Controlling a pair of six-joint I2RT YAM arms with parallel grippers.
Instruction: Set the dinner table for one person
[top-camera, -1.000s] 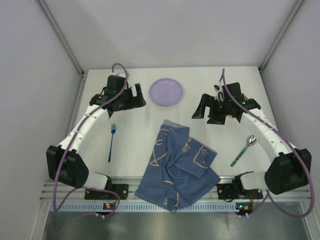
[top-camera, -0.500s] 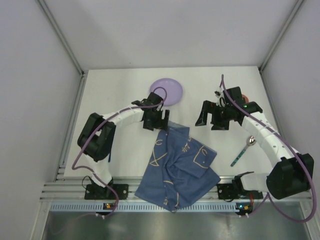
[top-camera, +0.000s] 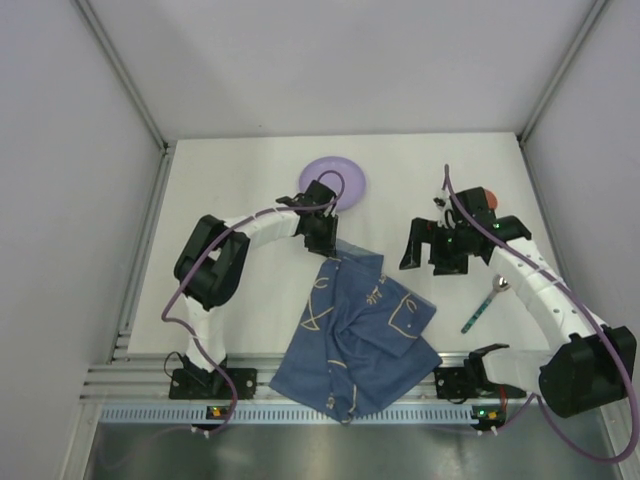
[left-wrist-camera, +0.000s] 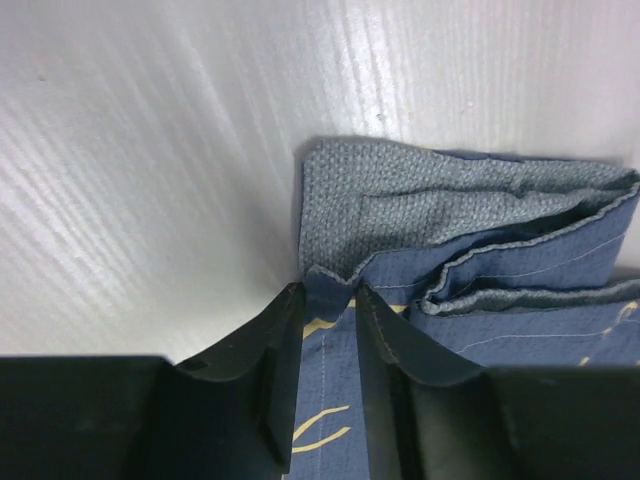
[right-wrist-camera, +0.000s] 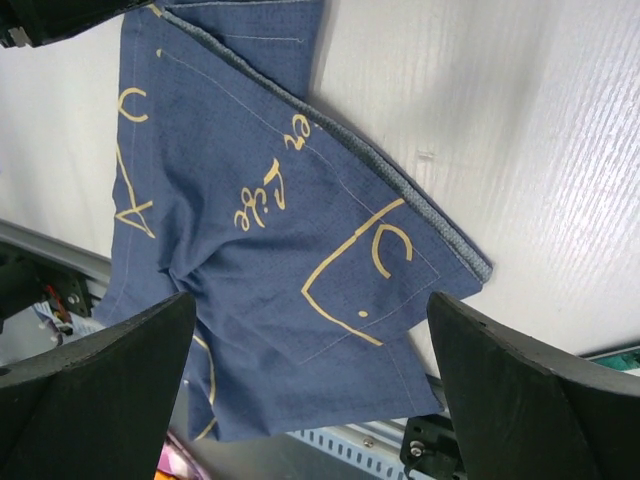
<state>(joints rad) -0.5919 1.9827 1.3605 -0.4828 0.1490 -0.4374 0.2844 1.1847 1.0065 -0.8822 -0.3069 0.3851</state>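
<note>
A crumpled dark blue cloth (top-camera: 360, 330) with yellow line drawings lies on the white dinner table (top-camera: 230, 170), its near edge hanging over the rail. My left gripper (top-camera: 322, 238) is at the cloth's far corner. In the left wrist view the two fingers (left-wrist-camera: 328, 292) are shut on a pinched fold of the cloth (left-wrist-camera: 470, 230). My right gripper (top-camera: 432, 248) hovers open by the cloth's right side, and its wrist view shows the cloth (right-wrist-camera: 270, 230) spread below its wide-apart fingers (right-wrist-camera: 310, 300). A lilac plate (top-camera: 320, 168) sits at the back, partly behind the left arm.
A spoon with a teal handle (top-camera: 487, 303) lies right of the cloth, under the right arm. Something red (top-camera: 487, 196) peeks out behind the right wrist. A ribbed aluminium rail (top-camera: 300, 412) runs along the near edge. Grey walls enclose the table.
My left arm swung in from the far left to the cloth's far corner, and its fingers closed on the fabric. The right gripper shifted slightly nearer and stayed open.
</note>
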